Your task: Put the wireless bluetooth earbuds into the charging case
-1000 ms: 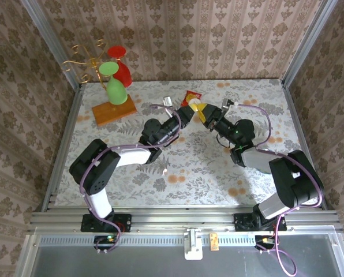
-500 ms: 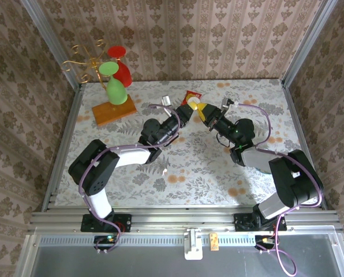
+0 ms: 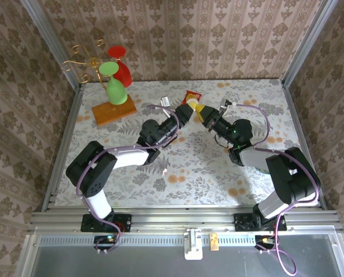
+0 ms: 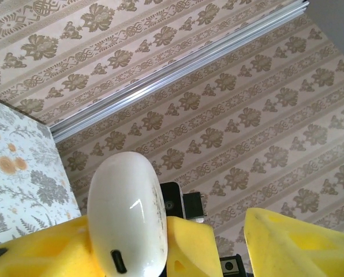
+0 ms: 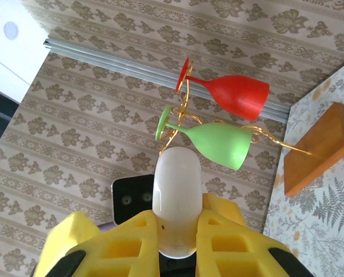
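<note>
1. Case [image 5: 176,196]: white egg with its lid shut, held off the table just on the near side of the packet [image 3: 191,96], where both arms meet.
2. Right gripper [image 5: 178,222]: clamped on the case, with one yellow foam finger [image 5: 105,242] pressing each flank.
3. Axis: the case's long axis runs out along the right fingers. Its free end points away from the right wrist, straight at the left gripper [image 3: 187,112], which sits just on the other side of the packet's near edge.
4. Left gripper: open. The left wrist view has a white case with its port end toward the camera and foam touching both flanks. Another foam block stands apart to one side.
5. Nearer arm: neither, both are at the case.
6. Judgement: the lid must open before any buds go in, so the next move hinges on this end-on alignment.
7. Buds: too small to pick out from above.
</note>
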